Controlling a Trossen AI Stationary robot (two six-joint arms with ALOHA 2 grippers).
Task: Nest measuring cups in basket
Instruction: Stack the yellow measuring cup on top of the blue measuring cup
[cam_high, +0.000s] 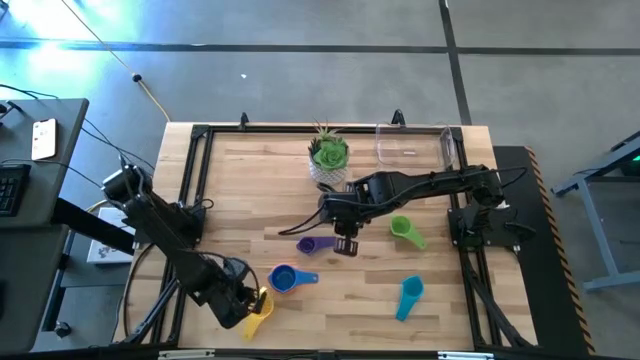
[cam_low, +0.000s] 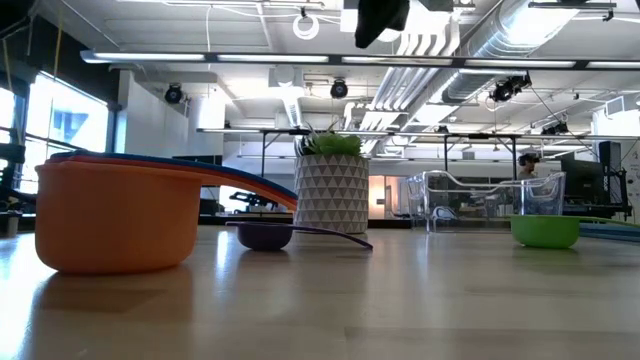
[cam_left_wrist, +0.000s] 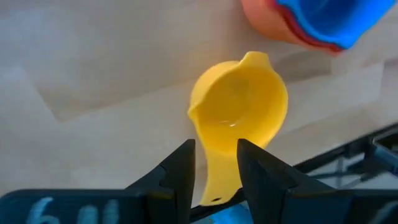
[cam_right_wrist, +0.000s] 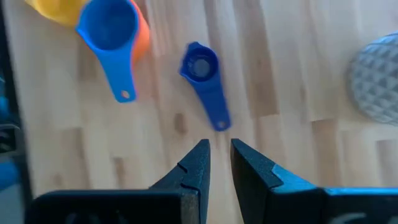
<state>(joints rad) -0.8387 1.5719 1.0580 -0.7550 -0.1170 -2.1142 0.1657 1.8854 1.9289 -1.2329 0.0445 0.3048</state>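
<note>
A yellow measuring cup (cam_left_wrist: 239, 109) lies upright on the table near its front left corner. My left gripper (cam_left_wrist: 216, 162) hovers over it, open, with one finger on either side of the flat handle (cam_left_wrist: 221, 180). A blue cup (cam_high: 283, 278) sits nested in an orange cup (cam_low: 115, 215) just beyond it. A small purple cup (cam_right_wrist: 200, 65) lies mid-table. My right gripper (cam_right_wrist: 219, 149) hangs above and beside it with a narrow gap between its fingers and nothing in it. The green cup (cam_high: 405, 230) and teal cup (cam_high: 410, 295) lie to the right. The clear basket (cam_high: 412, 143) stands at the far edge.
A white pot with a green plant (cam_high: 328, 160) stands at the far middle, left of the basket and just behind my right arm. A dark metal frame (cam_high: 200, 180) borders the wooden table. Bare wood lies between the blue cup and the teal cup.
</note>
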